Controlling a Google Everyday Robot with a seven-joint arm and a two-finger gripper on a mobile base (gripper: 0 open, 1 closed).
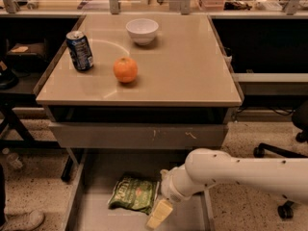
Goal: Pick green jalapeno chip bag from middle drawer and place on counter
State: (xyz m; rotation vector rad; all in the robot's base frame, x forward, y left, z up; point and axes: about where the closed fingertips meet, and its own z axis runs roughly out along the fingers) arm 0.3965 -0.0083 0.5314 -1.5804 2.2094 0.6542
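Down in the open middle drawer (pixel 94 178), the green jalapeno chip bag (pixel 134 194) lies flat on the grey floor, a little crumpled, with its pale lettering facing up. The tool (pixel 160 214) hangs just beside the bag's right edge, low over the drawer floor and close to the bottom of the view. Only a pale, cream-coloured tip of it shows. It is spread open, but whether it touches the bag cannot be told. The thick white arm (pixel 240 173) reaches in from the right, crosses over the drawer's right wall and hides that side of the drawer.

Above, a scratched grey drawer front (pixel 139 135) overhangs the back of the middle drawer, so the rear of the floor lies in shadow. On the tan surface (pixel 187 71) stand a blue can (pixel 80 50) near the left edge, an orange (pixel 125 70) to its right, and a white bowl (pixel 142 31) further back. All three are apart from one another. A faint white ring mark (pixel 115 45) curves between the can and the bowl.

A chair base with castors (pixel 262 151) sits on the speckled floor at the right, partly cut off. A shoe (pixel 23 221) shows at the lower left corner.
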